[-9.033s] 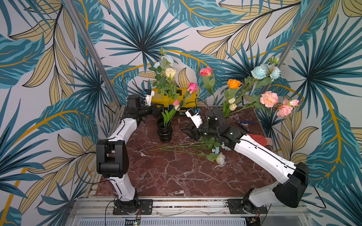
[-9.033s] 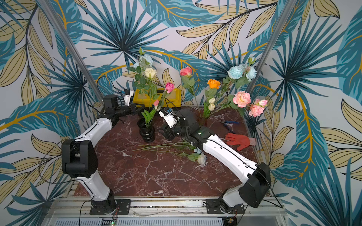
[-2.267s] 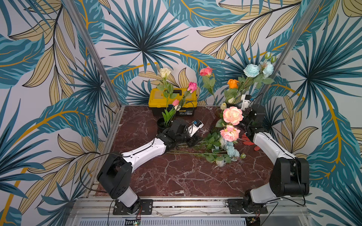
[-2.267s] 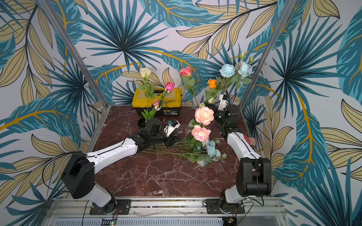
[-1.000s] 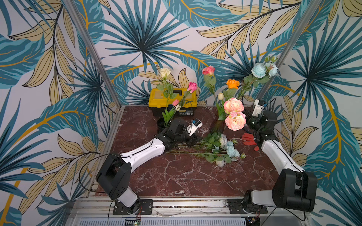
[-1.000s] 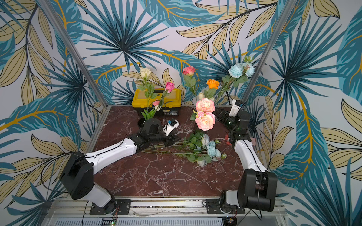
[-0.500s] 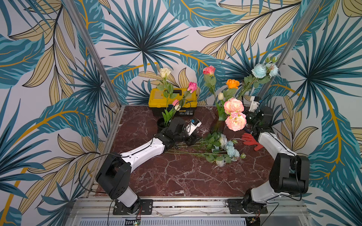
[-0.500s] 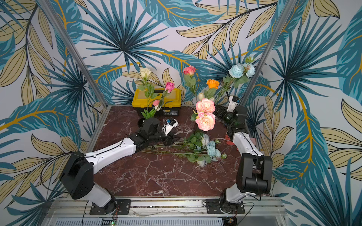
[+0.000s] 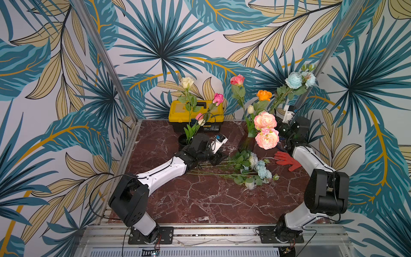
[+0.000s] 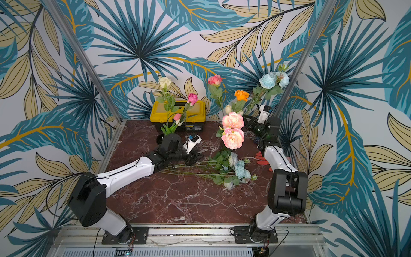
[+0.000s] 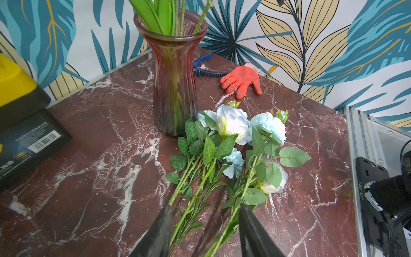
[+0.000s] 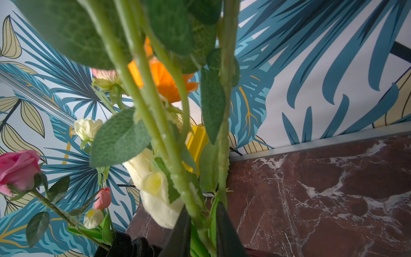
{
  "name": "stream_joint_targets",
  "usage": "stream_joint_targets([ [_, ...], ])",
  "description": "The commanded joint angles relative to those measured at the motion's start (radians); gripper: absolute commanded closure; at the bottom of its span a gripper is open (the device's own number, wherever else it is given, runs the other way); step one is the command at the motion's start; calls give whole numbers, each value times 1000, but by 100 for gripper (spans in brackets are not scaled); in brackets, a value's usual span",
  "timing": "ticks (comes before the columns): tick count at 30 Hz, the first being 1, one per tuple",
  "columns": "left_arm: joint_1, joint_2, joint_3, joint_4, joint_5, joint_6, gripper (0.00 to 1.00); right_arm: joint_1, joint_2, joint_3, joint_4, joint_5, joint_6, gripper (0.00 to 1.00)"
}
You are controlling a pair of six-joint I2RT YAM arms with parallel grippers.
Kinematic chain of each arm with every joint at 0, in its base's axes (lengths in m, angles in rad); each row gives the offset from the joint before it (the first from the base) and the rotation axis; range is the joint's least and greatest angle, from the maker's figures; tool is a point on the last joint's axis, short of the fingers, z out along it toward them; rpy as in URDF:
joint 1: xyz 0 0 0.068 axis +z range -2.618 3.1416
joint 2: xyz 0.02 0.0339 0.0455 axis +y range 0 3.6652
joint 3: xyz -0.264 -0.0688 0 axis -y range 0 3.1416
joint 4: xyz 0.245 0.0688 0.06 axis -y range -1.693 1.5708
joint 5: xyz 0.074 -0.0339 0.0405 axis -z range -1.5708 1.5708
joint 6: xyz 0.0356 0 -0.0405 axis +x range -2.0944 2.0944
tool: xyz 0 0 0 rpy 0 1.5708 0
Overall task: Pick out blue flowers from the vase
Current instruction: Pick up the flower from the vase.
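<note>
Over the last second my right arm has tucked its elbow in, and the right end effector has drawn its fingers together. The left arm has not shifted. In the right wrist view the fingers pinch a green stem with barely a gap. I judge it belongs to the blue flowers, but no blue bloom shows in that view, so I cannot confirm it.

Those blue flowers stand in the vase at the back of the desk. Their long axis runs steeply up from the vase mouth and leans toward the back right corner, heads topmost. The right end effector sits at the lower part of that stem, behind the peonies, so it is the nearer one. I expect the pull has to follow the stem, up and out.

The left end effector is spread, low over the stems of the picked blue flowers, which lie flat with their heads toward the right arm.
</note>
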Motion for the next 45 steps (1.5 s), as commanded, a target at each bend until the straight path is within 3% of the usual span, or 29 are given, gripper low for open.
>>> stream_joint_targets([
  [1, 6, -9, -10, 18, -31, -13, 51, 6, -6, 19, 3, -14, -7, 89],
  [6, 8, -4, -10, 20, -35, -24, 51, 7, -43, 18, -35, -7, -26, 98],
  [11, 7, -5, -10, 20, -33, -26, 51, 7, -84, 40, -102, -2, -64, 100],
  [22, 9, -17, -20, 30, -31, -20, 51, 7, -142, 131, -263, -12, -150, 99],
  [27, 9, -20, -23, 36, -26, -23, 51, 7, -92, 178, -272, -107, -122, 94],
  [32, 9, -27, -30, 36, -29, -20, 51, 17, -67, 168, -281, -110, -157, 92],
  [45, 14, -38, 25, 36, -2, -9, 51, 31, -100, 518, -652, -81, -353, 93],
])
